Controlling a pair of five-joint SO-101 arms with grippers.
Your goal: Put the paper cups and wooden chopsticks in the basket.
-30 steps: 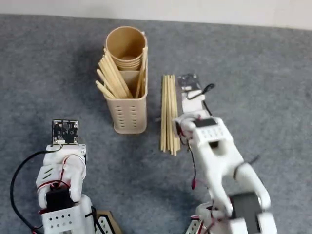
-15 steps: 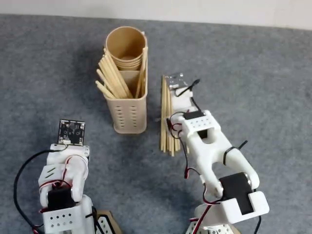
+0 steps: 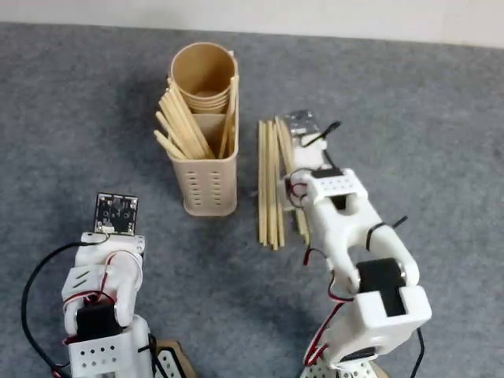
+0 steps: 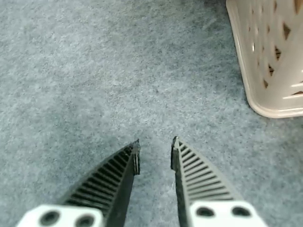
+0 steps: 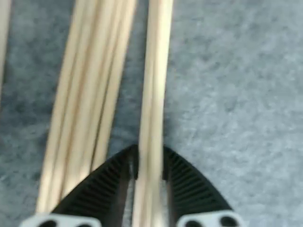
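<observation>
Beside the single basket (image 3: 206, 177), on the grey carpet (image 3: 94, 102), lie my loose chopsticks (image 3: 268, 181), packed too tightly to count. Inside the basket stand a nested stack of paper cups (image 3: 203, 72) and a sheaf of more sticks (image 3: 183, 126). My right gripper (image 5: 150, 156) sits over the loose bundle's basket-far edge, fingers pinched against what look like two sticks running out between them. My left gripper (image 4: 155, 153) hangs over bare carpet near the basket's corner, fingers slightly parted, holding nothing.
</observation>
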